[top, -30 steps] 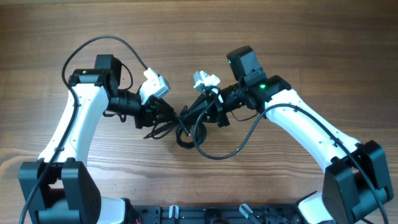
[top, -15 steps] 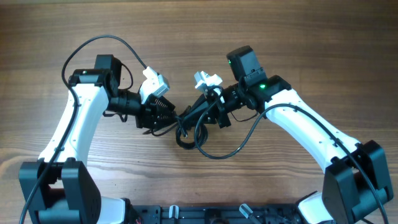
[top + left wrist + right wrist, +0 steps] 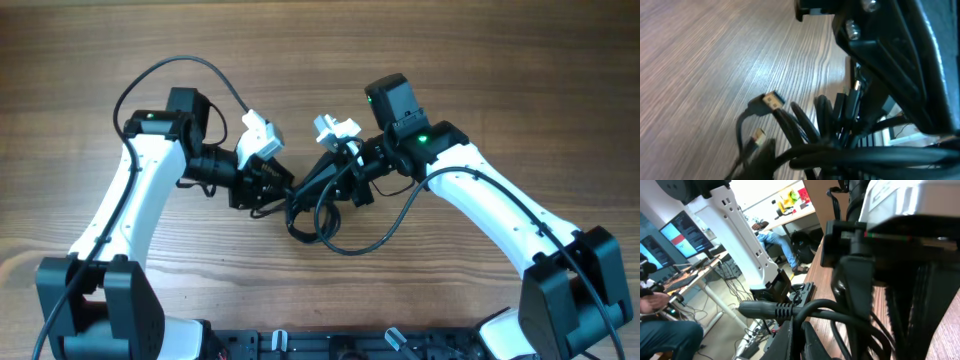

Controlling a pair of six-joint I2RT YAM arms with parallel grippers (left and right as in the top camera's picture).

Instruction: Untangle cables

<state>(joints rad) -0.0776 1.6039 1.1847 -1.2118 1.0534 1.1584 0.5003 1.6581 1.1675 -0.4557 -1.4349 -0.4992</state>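
**Knotted cables bunched between two end effectors**

A wooden worktop (image 3: 420, 50) was seen beneath both arms. The right end effector (image 3: 338, 180) was clamped narrow on a strand of the cables (image 3: 305, 215). The cables were bunched between it and the left end effector (image 3: 272, 188), with one loop lying on the base side of the right end effector. The left end effector was set against the bundle; whether its jaws were closed on it could not be told. Two small plug ends (image 3: 772, 100) were seen just beside the left end effector.

White-shelled left arm (image 3: 128, 205) and right arm (image 3: 495, 205), black joints (image 3: 392, 100), green indicator lights (image 3: 423, 139), looping black wires (image 3: 185, 60), white wrist cameras (image 3: 262, 135)
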